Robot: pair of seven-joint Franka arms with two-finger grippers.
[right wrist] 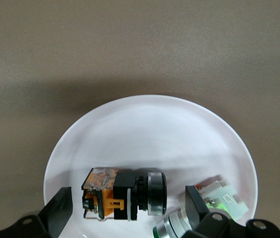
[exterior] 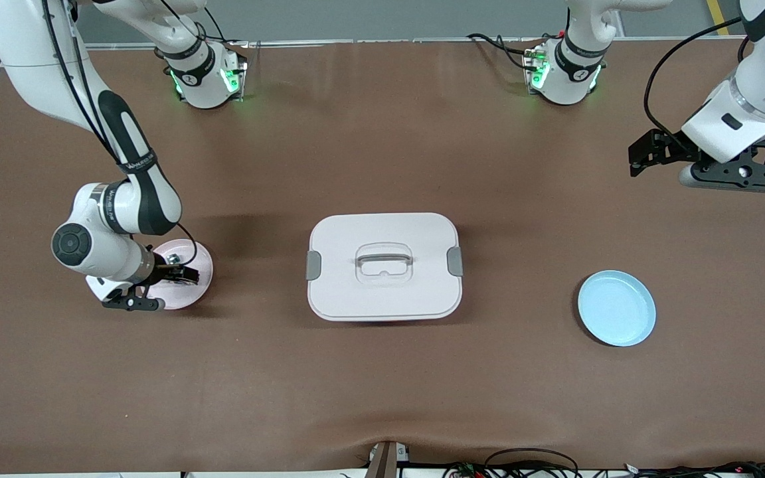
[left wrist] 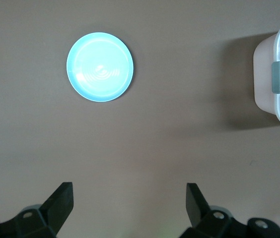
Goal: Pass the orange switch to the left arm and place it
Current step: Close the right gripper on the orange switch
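Two white arms, glossy rounded shells, black bands at the joints. Right arm (exterior: 123, 199) has a long black strip with small white lettering and a round black cap on the wrist joint. Thin black cables run along both arms. Left arm (exterior: 764, 79) ends in a white wrist block. Both bases glow with green lights. Each pincer is matte black: left pincer (left wrist: 130, 201), right pincer (right wrist: 127, 206), silver screws in the black mounts.

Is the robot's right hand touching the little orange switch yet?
Apart. In the right wrist view the orange switch lies on the pink plate between the open jaws of the right gripper, with plate showing either side.
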